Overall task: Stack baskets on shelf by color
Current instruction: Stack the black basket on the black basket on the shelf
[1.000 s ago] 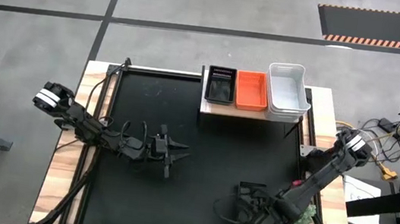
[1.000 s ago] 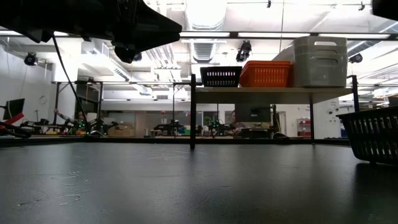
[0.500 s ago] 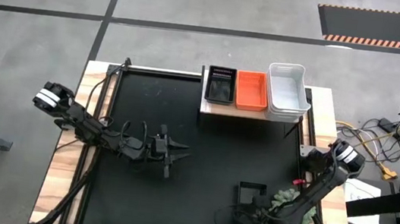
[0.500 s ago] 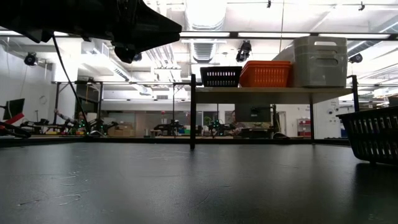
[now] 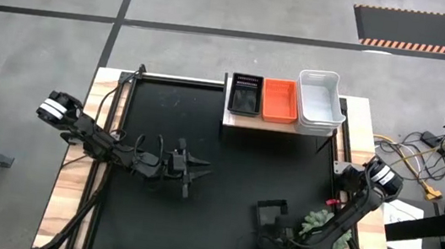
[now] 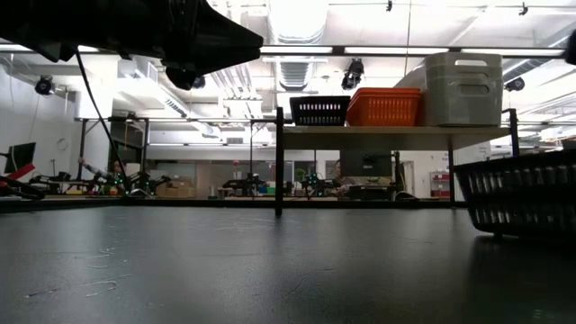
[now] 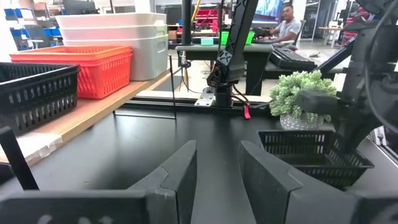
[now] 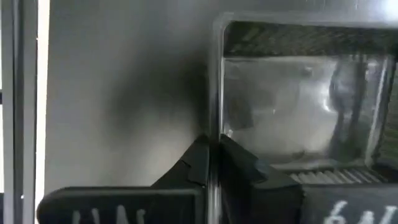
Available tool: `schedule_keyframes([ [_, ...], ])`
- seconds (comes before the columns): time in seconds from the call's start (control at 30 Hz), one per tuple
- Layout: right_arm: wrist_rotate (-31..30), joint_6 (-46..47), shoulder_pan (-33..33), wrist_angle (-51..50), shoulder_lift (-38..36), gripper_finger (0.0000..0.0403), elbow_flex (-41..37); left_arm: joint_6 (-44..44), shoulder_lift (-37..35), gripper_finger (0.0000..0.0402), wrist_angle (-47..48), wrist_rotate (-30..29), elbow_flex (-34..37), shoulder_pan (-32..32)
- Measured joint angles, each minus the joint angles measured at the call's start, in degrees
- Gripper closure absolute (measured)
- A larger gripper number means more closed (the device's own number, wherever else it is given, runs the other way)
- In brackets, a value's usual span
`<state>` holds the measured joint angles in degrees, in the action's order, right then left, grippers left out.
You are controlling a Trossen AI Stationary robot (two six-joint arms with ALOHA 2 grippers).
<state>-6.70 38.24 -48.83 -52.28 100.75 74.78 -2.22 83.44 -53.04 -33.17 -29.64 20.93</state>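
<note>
On the light-wood shelf (image 6: 387, 133) at the far edge stand a black basket (image 5: 245, 96), an orange one (image 5: 279, 100) and a white stack (image 5: 321, 98), side by side. A loose black basket (image 5: 271, 213) sits on the black mat near the front right. My right gripper (image 5: 268, 234) is shut on it. My left gripper (image 5: 197, 171) waits open over the mat's left middle, holding nothing. My right gripper pinches one side wall of the loose black basket at its rim (image 8: 215, 132), one finger (image 8: 194, 163) outside and one (image 8: 241, 165) inside. The fingers come slanting down from the near right and lie along the wall. The basket stands upright, its bottom (image 6: 517, 229) low at the mat.
A green spiky plant (image 5: 325, 228) stands just right of the held basket, under my right arm. Cables and a metal frame run along the table's left side (image 5: 108, 119). The mat's middle (image 5: 269, 164) between the basket and the shelf is bare.
My right gripper has moved a little toward the table's left and near edge and has shut on the black basket's wall. The basket has shifted slightly toward the table's left, staying upright.
</note>
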Motion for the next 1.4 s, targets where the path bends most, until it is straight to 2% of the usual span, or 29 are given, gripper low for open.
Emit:
schedule_keyframes([
  [0.1, 0.0, -1.7, 1.0, -1.0, -1.2, 0.0390, 0.2, 1.9, -0.5, 0.0295, 0.0, 0.0, -0.3, 0.0],
  [0.27, -2.8, -4.2, 2.7, -8.4, -3.1, 0.0393, 4.5, 7.4, -4.4, 0.0295, -0.1, 0.0, -0.4, 0.0],
  [0.53, -6.6, -15.8, 8.0, -11.5, -5.5, 0.0393, 15.8, 22.0, -15.8, 0.0295, -0.3, -0.2, -0.3, 0.0],
  [0.6, -8.5, -19.3, 9.8, -12.1, -5.7, 0.0393, 19.0, 23.4, -18.7, 0.0295, -0.4, -0.2, 0.1, 0.0],
  [0.8, -12.2, -29.8, 13.8, -13.4, -5.7, 0.0393, 28.2, 19.6, -24.3, 0.0295, 2.9, -0.2, 3.5, 0.3],
  [1.03, -20.6, -40.0, 21.5, -16.9, -5.7, 0.0394, 37.8, 19.0, -28.1, 0.0295, 3.0, -0.3, 6.2, 0.3],
  [1.3, -20.6, -49.9, 33.7, -16.8, -5.7, 0.0394, 42.0, 19.0, -28.3, 0.0295, 3.0, -0.3, 6.3, 0.4],
  [1.4, -20.3, -49.4, 38.2, -15.4, -5.7, 0.0394, 42.0, 19.0, -28.3, 0.0295, 3.0, -0.3, 6.3, 0.4],
])
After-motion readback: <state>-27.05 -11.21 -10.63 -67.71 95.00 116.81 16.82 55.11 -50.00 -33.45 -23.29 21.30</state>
